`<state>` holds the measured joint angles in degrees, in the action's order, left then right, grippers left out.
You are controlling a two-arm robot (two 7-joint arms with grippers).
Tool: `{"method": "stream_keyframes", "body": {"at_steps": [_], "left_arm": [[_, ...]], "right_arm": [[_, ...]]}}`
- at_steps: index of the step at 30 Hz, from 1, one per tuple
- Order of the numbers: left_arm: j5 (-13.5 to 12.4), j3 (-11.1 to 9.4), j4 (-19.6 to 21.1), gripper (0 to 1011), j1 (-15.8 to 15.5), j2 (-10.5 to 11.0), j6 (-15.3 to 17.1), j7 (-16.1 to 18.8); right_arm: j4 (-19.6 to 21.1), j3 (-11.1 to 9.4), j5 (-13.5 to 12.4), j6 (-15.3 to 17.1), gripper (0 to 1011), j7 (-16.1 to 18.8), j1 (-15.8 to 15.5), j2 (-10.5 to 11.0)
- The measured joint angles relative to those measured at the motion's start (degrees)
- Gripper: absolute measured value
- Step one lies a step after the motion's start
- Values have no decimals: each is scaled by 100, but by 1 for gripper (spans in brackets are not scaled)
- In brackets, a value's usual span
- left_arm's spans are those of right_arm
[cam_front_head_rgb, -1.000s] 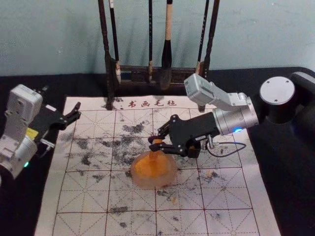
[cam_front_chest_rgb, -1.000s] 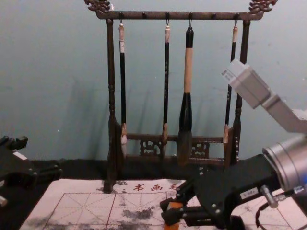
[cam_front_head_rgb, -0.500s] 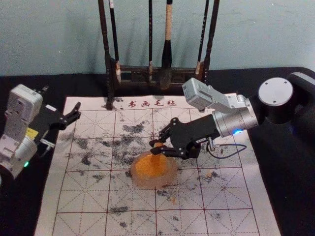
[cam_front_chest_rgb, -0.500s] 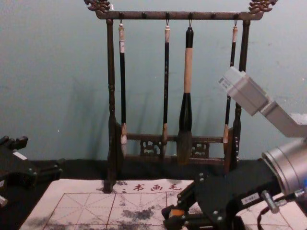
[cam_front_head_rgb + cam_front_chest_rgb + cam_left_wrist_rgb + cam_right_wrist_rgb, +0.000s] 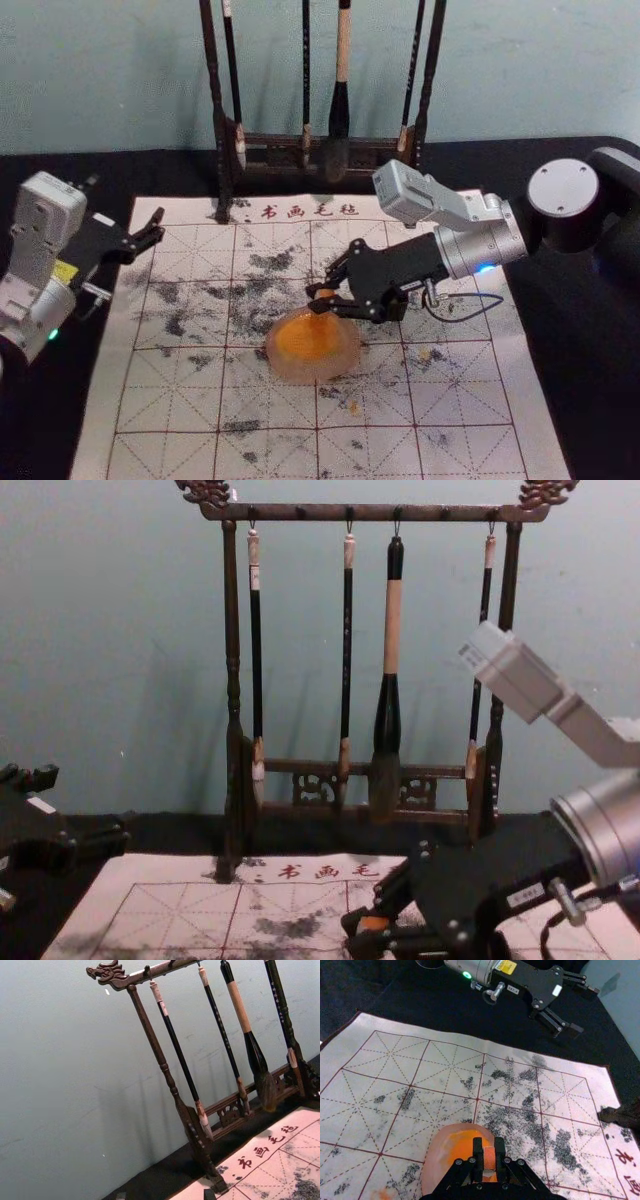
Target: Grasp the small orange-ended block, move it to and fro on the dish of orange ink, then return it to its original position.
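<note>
Block (image 5: 489, 1159), small and orange-ended, clamped in the right tool (image 5: 321, 297) over the far side of the round translucent dish (image 5: 322, 376). Most of the orange ink (image 5: 306, 340) lies robot-ward; we judge the next stroke runs that way. Left tool (image 5: 585, 1009), fingers spread, idles by the pale gridded mat's (image 5: 190, 410) far-left corner.

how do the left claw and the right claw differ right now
The left claw is open and empty; the right claw is shut on the small block. The left claw is by the mat's far left corner, while the right claw is at the orange ink dish. Both have two black fingers.
</note>
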<state>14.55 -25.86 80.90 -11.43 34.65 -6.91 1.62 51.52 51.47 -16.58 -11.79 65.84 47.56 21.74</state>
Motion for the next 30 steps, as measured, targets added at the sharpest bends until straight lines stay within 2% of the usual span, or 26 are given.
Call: {"method": "stream_keyframes", "body": {"at_steps": [9,24,30], "left_arm": [[0,0,0,1001,0,0,0,0],[0,0,0,1001,0,0,0,0],[0,0,0,1001,0,0,0,0]], "right_arm": [[187,-12,19,28,132,-6,-60,148],[688,-17,-100,101,132,61,-263,479],[785,26,-128,105,132,87,-306,515]]}}
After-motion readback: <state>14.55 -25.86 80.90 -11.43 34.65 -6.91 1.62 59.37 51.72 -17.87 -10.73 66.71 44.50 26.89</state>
